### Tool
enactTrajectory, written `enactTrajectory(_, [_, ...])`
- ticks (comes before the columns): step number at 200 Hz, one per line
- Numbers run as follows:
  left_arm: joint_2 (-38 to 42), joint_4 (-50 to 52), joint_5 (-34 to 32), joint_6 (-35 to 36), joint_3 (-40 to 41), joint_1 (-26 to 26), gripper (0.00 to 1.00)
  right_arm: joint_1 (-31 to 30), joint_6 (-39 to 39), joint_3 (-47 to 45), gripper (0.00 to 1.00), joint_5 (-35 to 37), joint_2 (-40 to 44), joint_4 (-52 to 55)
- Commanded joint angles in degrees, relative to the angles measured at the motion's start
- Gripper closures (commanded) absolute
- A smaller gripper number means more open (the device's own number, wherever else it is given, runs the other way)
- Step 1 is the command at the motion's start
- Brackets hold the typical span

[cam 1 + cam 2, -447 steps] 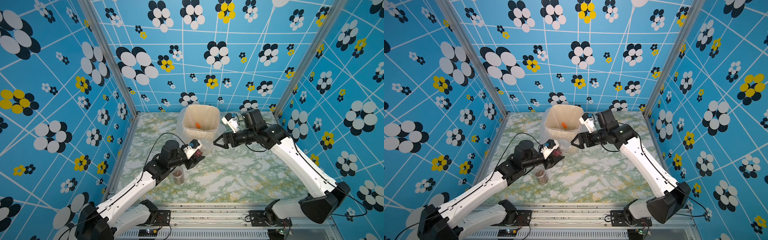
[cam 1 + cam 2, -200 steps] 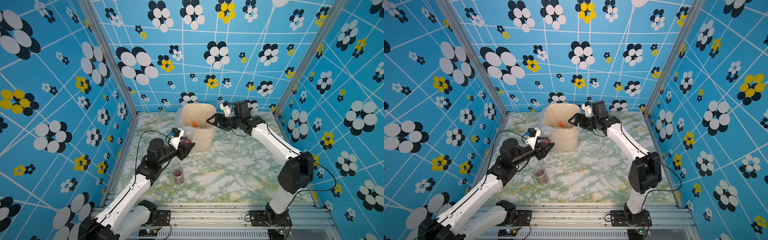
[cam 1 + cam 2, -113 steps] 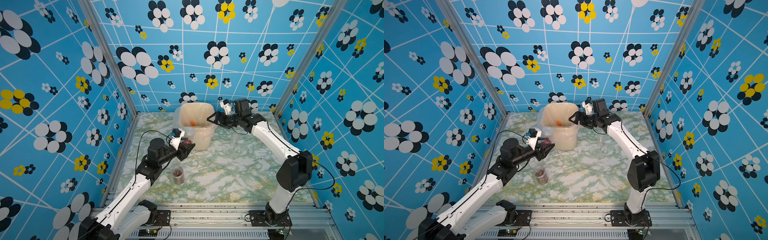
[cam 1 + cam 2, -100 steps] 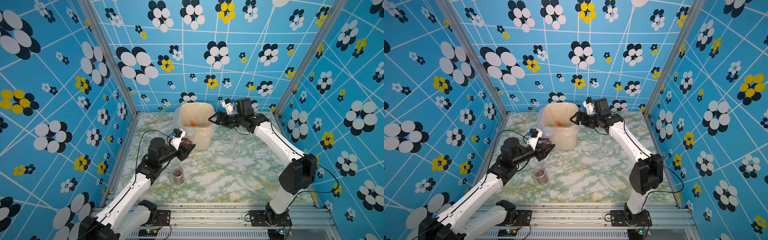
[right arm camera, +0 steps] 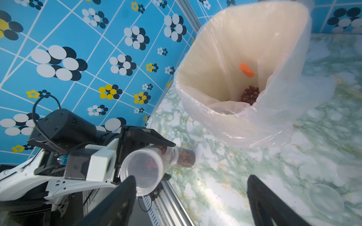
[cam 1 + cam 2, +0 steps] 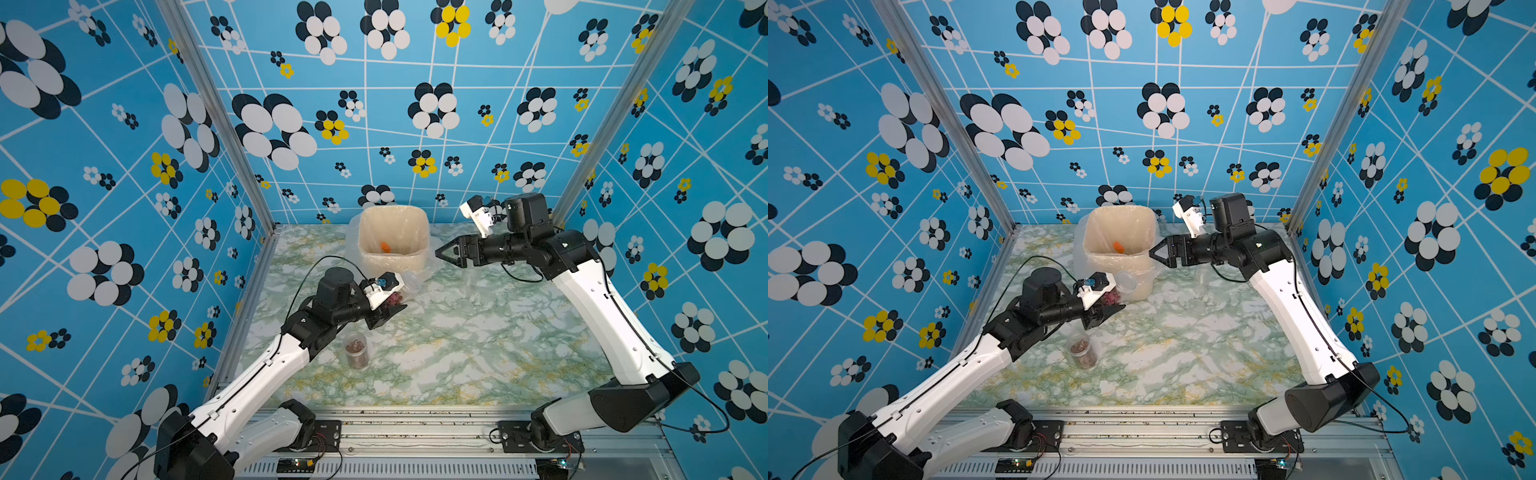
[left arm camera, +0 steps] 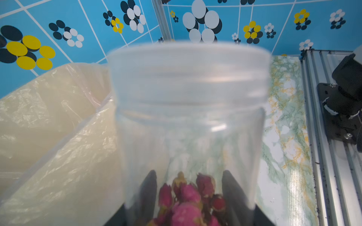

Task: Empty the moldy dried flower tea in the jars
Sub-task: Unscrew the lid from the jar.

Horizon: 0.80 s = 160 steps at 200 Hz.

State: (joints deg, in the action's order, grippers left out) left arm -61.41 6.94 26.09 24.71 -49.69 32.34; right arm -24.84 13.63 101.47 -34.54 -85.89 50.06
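Tea (image 7: 188, 199) in a jar (image 5: 143, 172) clamped by the left gripper (image 6: 1108, 309), at the near side of the bin (image 6: 419, 257), could be spilled on the table (image 6: 478, 340) if tipped too soon; right gripper (image 6: 440, 252) spread, empty.

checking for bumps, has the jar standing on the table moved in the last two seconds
No. The standing jar keeps the same spot in a top view, judged against the front rail.

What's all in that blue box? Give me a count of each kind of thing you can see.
Robot grippers: 2, the left gripper and the right gripper
Clear jars: 2, the held jar and the standing jar
Bin: 1
Orange piece: 1
Total: 6; fainter clear items I cannot count.
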Motion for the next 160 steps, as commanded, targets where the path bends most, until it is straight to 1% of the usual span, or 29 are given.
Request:
enactTrajectory(1, [-0.83, 0.07, -6.83, 6.96, -1.29, 1.61, 1.00, -2.29, -1.01, 2.10, 0.11, -1.45, -1.92, 6.35])
enactTrajectory(23, [-1.46, -1.31, -9.04, 7.51, -1.32, 2.04, 1.00, -4.40, 0.11, 2.47, 0.14, -0.06, -3.25, 7.86])
enactTrajectory(51, [-2.06, -0.79, -10.00, 8.11, -1.72, 2.43, 1.00, -6.56, 1.20, 2.11, 0.16, 1.32, -4.50, 8.41])
enactTrajectory(93, [-2.24, -0.10, -10.51, 8.55, -1.48, 2.91, 1.00, -9.11, 4.94, -0.28, 0.17, -1.66, -5.04, 2.38])
enactTrajectory(120, [-2.23, 0.08, -10.61, 8.56, -1.28, 3.09, 1.00, -10.05, 5.14, -0.30, 0.18, -1.66, -6.19, 2.71])
enactTrajectory(160, [-2.26, 0.33, -10.74, 8.45, -1.54, 3.17, 1.00, -10.66, 5.16, -0.31, 0.28, -1.75, -7.35, 3.29])
